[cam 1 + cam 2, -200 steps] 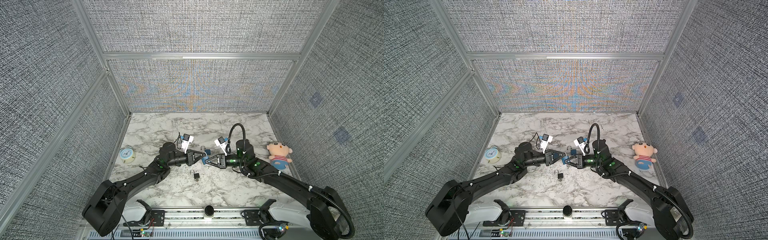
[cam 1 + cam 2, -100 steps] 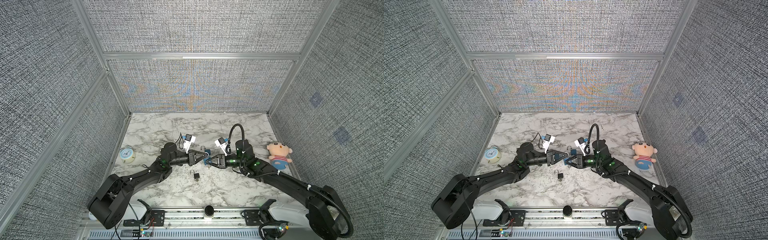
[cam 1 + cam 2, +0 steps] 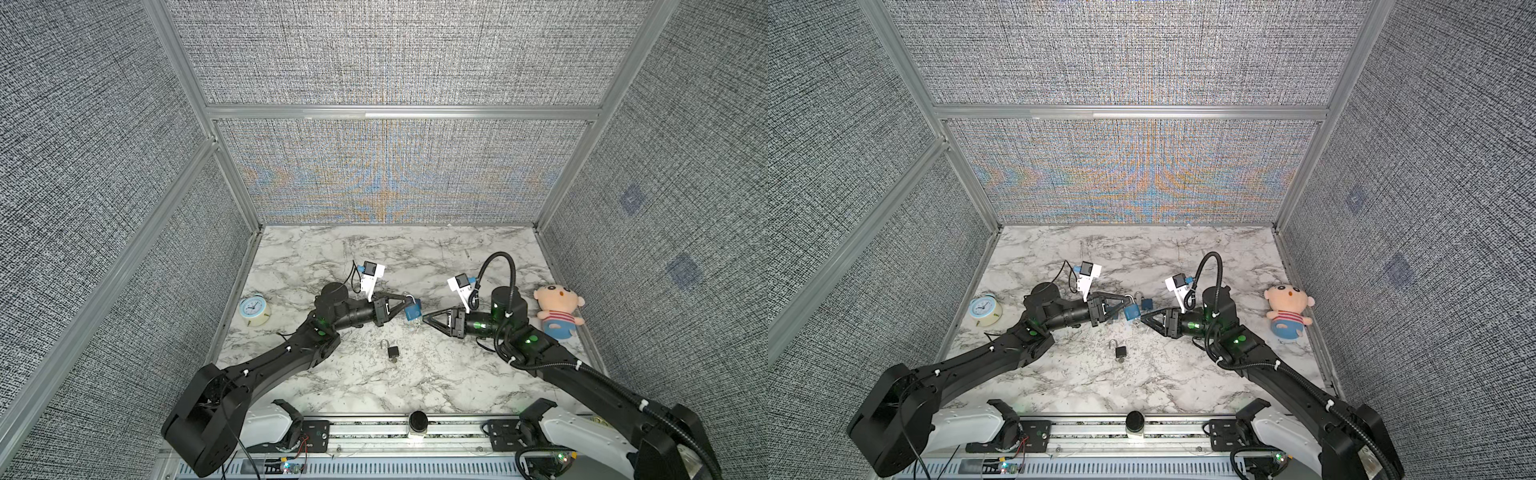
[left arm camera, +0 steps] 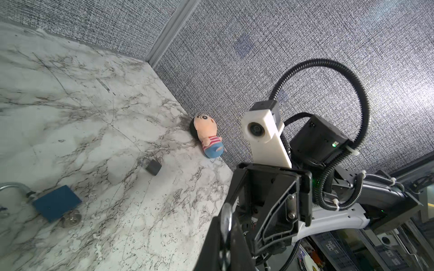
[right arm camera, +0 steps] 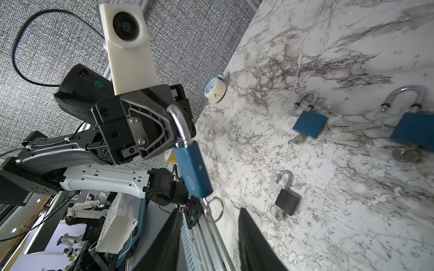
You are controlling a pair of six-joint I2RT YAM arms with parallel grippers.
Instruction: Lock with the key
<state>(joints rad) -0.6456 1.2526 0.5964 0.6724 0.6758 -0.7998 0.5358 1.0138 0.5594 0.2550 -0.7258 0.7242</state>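
My left gripper point(image 3: 408, 301) is shut on the steel shackle of a blue padlock point(image 3: 412, 311), holding it above the marble table point(image 3: 457, 374). In the right wrist view this padlock point(image 5: 193, 167) hangs from the left fingers point(image 5: 164, 131). A key with a ring point(image 5: 212, 208) sticks out of its lower end. My right gripper point(image 5: 209, 212) stands open, its fingers on either side of the key ring and not touching it. In both top views the right gripper point(image 3: 1144, 318) points at the padlock point(image 3: 1131, 311) from the right. Part of the shackle is hidden behind the left fingers.
A black padlock point(image 3: 392, 351) with an open shackle lies near the table's front. Two more blue padlocks point(image 5: 310, 124) point(image 5: 413, 131) lie on the table with keys in them. A small clock point(image 3: 254, 311) stands at the left edge, a plush doll point(image 3: 557, 309) at the right.
My right gripper has opened, let go of the key and drawn back a little to the right. The left gripper still holds the blue padlock in about the same place.
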